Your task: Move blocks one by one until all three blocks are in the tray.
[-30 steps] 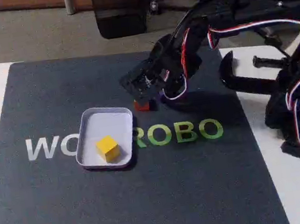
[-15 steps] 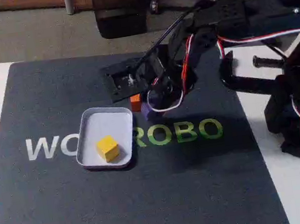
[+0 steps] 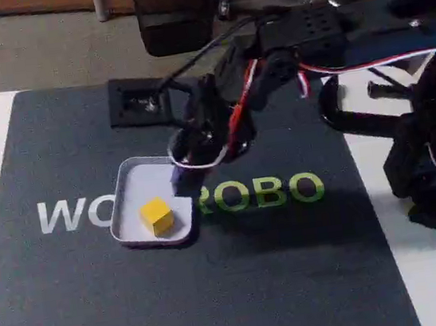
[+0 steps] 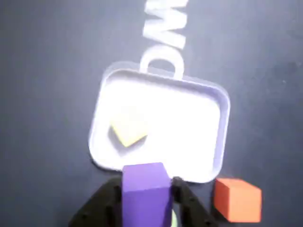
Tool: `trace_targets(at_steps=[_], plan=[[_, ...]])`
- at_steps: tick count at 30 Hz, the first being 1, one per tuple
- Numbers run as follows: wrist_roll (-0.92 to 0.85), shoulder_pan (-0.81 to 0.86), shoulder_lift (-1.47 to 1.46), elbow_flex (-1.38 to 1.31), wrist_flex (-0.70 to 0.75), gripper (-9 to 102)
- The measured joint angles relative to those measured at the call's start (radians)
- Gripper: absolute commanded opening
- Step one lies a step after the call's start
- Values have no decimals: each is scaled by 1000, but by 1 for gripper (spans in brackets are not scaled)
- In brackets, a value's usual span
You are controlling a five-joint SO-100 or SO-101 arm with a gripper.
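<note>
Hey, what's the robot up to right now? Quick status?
Gripper shut on purple block, at the tray rim. Yellow block in tray; orange block on the mat beside it. Nothing in the way.

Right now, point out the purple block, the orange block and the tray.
purple block (image 4: 144, 189), wrist view, front face.
orange block (image 4: 236, 199), wrist view, front face.
tray (image 4: 161, 80), wrist view, far rim.

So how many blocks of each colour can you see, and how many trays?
Yellow block: 1, lying in the tray
Purple block: 1, held in the gripper
Orange block: 1, on the mat beside the tray
Tray: 1
Total: 3 blocks and 1 tray, 4 things.
</note>
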Motion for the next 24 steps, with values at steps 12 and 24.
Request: trace_targets(at_steps=[12, 24], plan=[[81, 20, -81, -89, -9, 0], [83, 20, -97, -107, -12, 11]])
